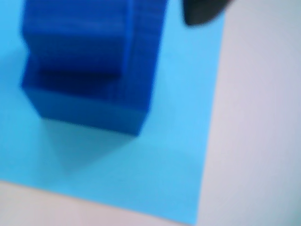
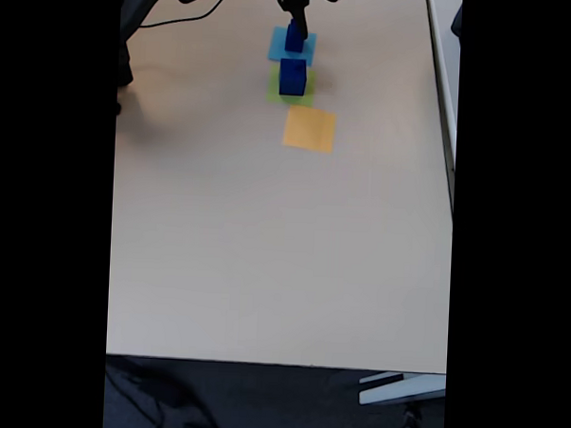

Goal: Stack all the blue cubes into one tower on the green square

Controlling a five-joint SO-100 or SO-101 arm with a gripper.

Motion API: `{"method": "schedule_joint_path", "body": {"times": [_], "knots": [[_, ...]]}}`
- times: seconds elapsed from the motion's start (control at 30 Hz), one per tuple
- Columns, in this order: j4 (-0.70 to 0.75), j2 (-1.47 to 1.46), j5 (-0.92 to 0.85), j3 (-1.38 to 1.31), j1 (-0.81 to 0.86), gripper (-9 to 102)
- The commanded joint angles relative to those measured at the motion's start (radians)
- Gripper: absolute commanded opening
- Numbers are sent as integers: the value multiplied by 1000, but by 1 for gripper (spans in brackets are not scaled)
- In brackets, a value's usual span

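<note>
In the blurred wrist view two dark blue cubes stand stacked on a light-blue paper square (image 1: pixel 178 141). The smaller cube (image 1: pixel 75 37) rests on the wider one (image 1: pixel 89 101). One dark fingertip (image 1: pixel 202 12) shows at the top right, a little apart from the stack. In the fixed view my gripper (image 2: pixel 296 13) hangs right over this blue stack (image 2: pixel 294 36) at the far end of the table. Just in front of it, another blue cube (image 2: pixel 292 75) sits on the green square (image 2: pixel 291 93). The frames do not show how the jaws stand.
An orange paper square (image 2: pixel 309 129) lies in front of the green one, slightly to the right. The tan table (image 2: pixel 265 251) stretches wide toward the near edge. A black cable (image 2: pixel 180 22) and dark gear sit at the far left corner.
</note>
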Motion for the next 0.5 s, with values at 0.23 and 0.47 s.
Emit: {"method": "schedule_joint_path", "body": {"times": [0.23,0.47], "knots": [[2,15,-11,-57,5,31],[3,0,-20,-57,6,31]]}}
